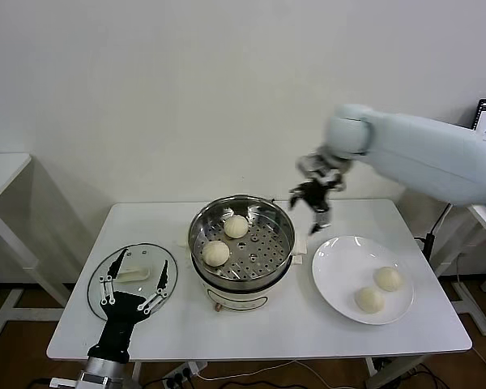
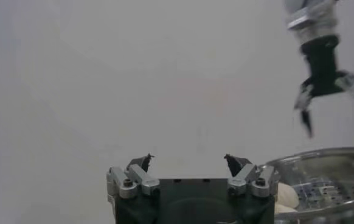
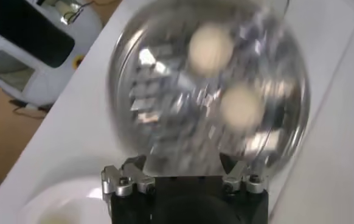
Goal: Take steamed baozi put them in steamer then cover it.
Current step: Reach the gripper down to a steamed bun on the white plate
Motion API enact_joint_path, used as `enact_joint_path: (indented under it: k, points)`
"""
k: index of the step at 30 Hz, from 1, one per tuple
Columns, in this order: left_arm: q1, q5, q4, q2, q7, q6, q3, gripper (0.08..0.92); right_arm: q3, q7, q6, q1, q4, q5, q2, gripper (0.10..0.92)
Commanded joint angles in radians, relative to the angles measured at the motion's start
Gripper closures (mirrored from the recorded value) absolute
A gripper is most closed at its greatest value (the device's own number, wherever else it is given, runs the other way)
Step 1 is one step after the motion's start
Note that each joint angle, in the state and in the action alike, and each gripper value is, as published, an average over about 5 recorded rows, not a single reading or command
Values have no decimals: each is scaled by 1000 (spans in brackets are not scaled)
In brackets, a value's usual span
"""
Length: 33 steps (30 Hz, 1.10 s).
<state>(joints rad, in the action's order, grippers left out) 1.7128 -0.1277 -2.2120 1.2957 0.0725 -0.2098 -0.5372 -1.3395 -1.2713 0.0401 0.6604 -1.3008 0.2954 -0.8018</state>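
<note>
The steel steamer [image 1: 283, 223] stands mid-table with two baozi on its perforated tray, one at the back [image 1: 236, 226] and one at the front left [image 1: 216, 253]. Two more baozi [image 1: 387, 278] [image 1: 369, 299] lie on the white plate [image 1: 340, 267] to its right. My right gripper [image 1: 314, 207] hangs open and empty above the steamer's right rim, between pot and plate. Its wrist view looks down on the steamer [image 3: 134, 122] and both buns [image 3: 210, 45] [image 3: 241, 105]. The glass cover [image 1: 97, 284] lies flat at the front left. My left gripper [image 1: 134, 288] rests open over it.
The white table's [image 1: 251, 332] front edge is close behind the left arm. A white wall [image 1: 186, 97] backs the table. A second table stands at the far left. The right gripper also shows in the left wrist view [image 2: 334, 103], above the steamer's rim [image 2: 323, 159].
</note>
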Motion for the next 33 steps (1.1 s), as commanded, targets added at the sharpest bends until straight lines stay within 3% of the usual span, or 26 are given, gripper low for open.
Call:
enact_joint_path:
  k: [1,13,33]
  points:
    - [8,-7,0,1,0,0,-1,177,17,-24,-94,-199,-18,-147,335,203]
    - [20,-12,5,6,2,0,2,177,115,77,-77,-449,26,-242,302,203]
    - [19,-11,7,4,3,0,-24,177,198,196,-42,-535,107,-229,184,203]
